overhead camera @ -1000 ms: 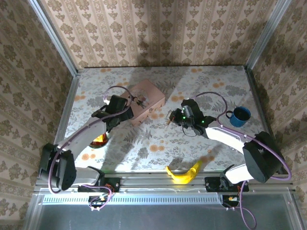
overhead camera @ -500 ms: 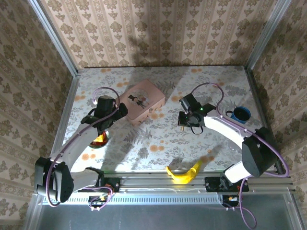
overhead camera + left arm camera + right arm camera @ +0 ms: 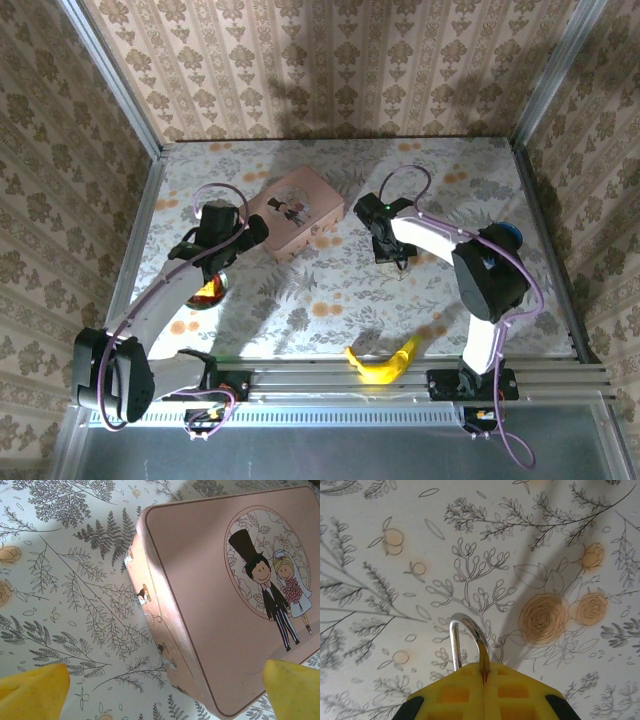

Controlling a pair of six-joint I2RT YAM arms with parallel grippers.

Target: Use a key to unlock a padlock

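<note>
- Right fingers (image 3: 451, 696): yellow, pressed together and clamped on the padlock (image 3: 468, 639); we see its silvery shackle rising as a loop out of the seam between them; the body is hidden behind the yellow pads.
- Padlock position: held close over the floral surface (image 3: 380, 580); in the overhead view this is near the middle, to the right of the pink tin (image 3: 225, 605) and apart from it; we cannot tell whether the padlock touches the surface.
- Left fingers (image 3: 33, 685): yellow tips at the two lower corners of the left wrist view, set wide apart; between them we see one short end of the tin and a strip of bare surface.
- Pink tin: rectangular, lying flat and slantwise in the far left part of the surface; the lid carries a cartoon bride and groom inside a circle; the paint along its side edge is chipped.
- Left arm (image 3: 170, 285): reaches from the near left corner to the tin's left end.
- Right arm (image 3: 440, 235): bent back on itself, with the wrist pointing down at the surface.
- Blue cup (image 3: 508, 234): at the right, mostly hidden behind the right arm's elbow.
- Banana (image 3: 382, 362): at the near edge, between the two bases.
- Red and yellow object (image 3: 207, 291): partly under the left arm; we cannot tell what it is.
</note>
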